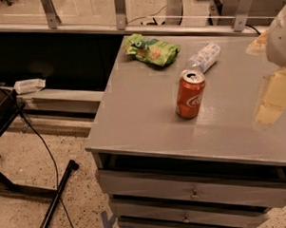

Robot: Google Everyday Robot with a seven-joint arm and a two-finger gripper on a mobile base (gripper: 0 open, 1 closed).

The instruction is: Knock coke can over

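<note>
Coke can stands upright mid cabinet top, just near of the lying bottle; prob. light, thin-walled & tippy, so nudge it high on its side, w/ gripper at the far-right edge, fully open.

Lab, drawer cabinet, floor cables, tool at right
</note>
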